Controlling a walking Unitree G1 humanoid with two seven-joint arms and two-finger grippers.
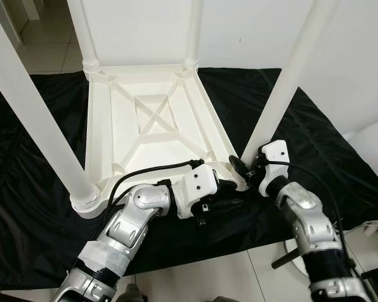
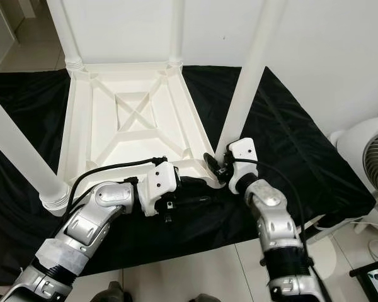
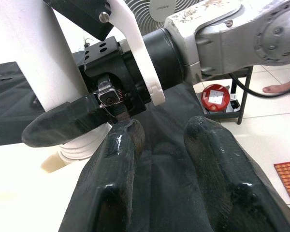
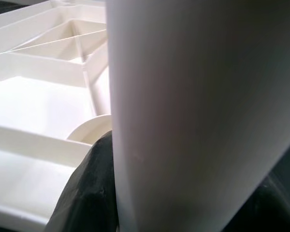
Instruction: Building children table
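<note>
A white plastic children's table top (image 1: 145, 119) lies upside down (ribbed underside up) in the middle of a black cloth (image 1: 31, 207) spread over a table on the pale tiled floor (image 1: 227, 277). Four white cylindrical legs stand up from its corners. At the table top's near-right corner, the right gripper (image 1: 240, 167) is closed around the near-right white leg (image 1: 283, 88) just above its base, one finger on each side of the tube. The left gripper (image 3: 159, 140) lies low over the cloth just beside that corner, its two fingers parted and holding nothing. A white fan (image 2: 372, 157) stands off the cloth's right edge.
</note>
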